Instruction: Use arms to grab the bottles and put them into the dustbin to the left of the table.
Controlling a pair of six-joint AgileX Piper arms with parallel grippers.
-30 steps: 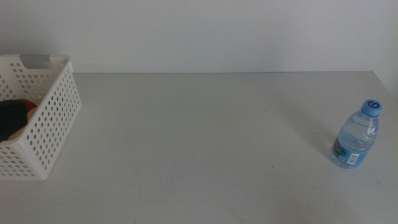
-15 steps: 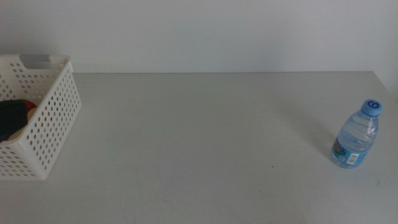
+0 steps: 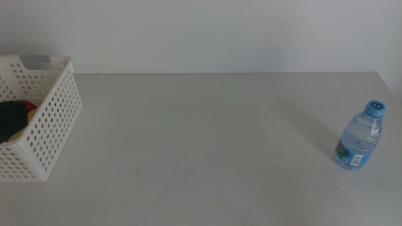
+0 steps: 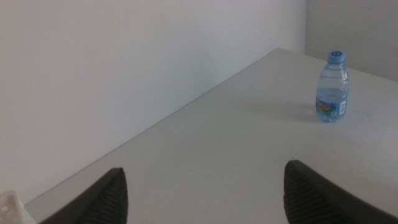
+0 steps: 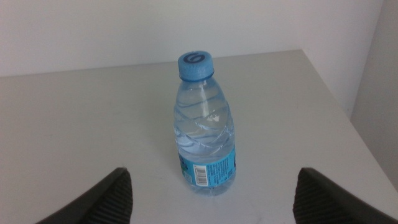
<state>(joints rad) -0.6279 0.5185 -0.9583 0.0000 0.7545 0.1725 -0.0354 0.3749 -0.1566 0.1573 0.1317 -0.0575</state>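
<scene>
From the middle view, a small clear ribbed plastic water bottle (image 3: 360, 137) with a blue cap stands upright near the right edge of the smooth off-white table (image 3: 201, 138). A white perforated plastic dustbin (image 3: 47, 119) sits at far left, dark and red items inside.

In the left wrist view, the left gripper (image 4: 205, 193) hangs well apart from the bottle (image 4: 332, 88), jaws spread.

In the right wrist view, the right gripper (image 5: 211, 196) faces the bottle (image 5: 204, 124), jaws wide and empty.
</scene>
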